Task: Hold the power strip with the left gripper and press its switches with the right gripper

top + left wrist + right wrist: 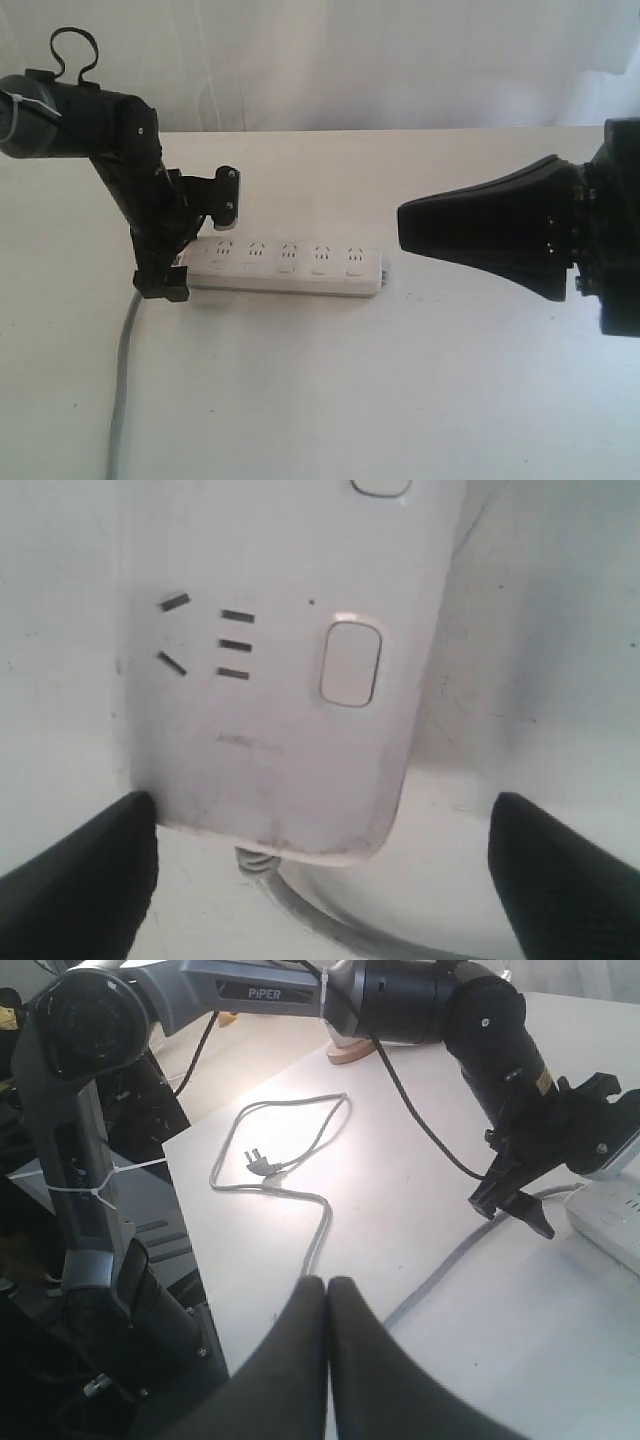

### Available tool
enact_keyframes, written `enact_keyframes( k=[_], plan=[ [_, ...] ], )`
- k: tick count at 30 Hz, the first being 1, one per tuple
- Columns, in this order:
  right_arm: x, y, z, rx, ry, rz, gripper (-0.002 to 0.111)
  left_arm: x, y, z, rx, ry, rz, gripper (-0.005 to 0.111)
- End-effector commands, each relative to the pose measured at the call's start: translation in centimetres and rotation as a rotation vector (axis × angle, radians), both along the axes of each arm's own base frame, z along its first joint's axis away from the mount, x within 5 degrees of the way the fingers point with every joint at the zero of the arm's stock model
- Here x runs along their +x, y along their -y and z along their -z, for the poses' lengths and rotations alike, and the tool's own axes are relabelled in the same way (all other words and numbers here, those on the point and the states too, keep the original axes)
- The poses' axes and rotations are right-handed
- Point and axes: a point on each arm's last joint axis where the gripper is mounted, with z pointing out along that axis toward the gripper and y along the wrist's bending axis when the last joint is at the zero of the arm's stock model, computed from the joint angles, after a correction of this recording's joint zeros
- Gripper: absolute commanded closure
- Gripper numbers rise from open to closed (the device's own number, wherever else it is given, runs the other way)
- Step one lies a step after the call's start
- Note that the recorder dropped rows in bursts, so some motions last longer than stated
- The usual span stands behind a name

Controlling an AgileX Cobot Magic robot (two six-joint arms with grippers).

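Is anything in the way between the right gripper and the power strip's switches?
Nothing visible. Only bare table lies between the shut right gripper and the power strip. The switches face up uncovered in the exterior view. The left gripper straddles only the strip's far end.

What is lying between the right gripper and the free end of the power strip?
Nothing. In the exterior view, only a stretch of bare white table separates the right gripper from the end of the power strip.
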Motion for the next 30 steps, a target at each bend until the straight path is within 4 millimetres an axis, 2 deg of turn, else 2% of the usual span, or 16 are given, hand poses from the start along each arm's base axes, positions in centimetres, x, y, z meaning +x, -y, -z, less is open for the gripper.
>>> enact_keyframes(
  k=[1,7,10,21,26,30],
  plan=[
    [0.0,0.0,0.0,0.006,0.004,0.007,0.108,-0.2,0.6,1.4,0.024,-0.06,0.012,0.019],
    [0.1,0.0,0.0,0.005,0.005,0.011,0.108,0.2,3.9,0.5,-0.026,0.047,0.148,0.017],
    [0.1,0.0,0.0,0.004,0.006,0.017,0.108,0.1,4.6,0.4,-0.007,0.075,0.185,0.001],
    [0.1,0.0,0.0,0.004,0.006,0.017,0.108,0.1,4.6,0.4,0.02,0.085,0.214,0.002],
    [0.1,0.0,0.0,0.004,0.006,0.017,0.108,0.2,4.3,0.4,0.042,0.085,0.174,0.002],
    [0.1,0.0,0.0,0.004,0.006,0.017,0.108,0.2,4.1,-0.8,0.058,0.127,0.187,0.002]
  ],
)
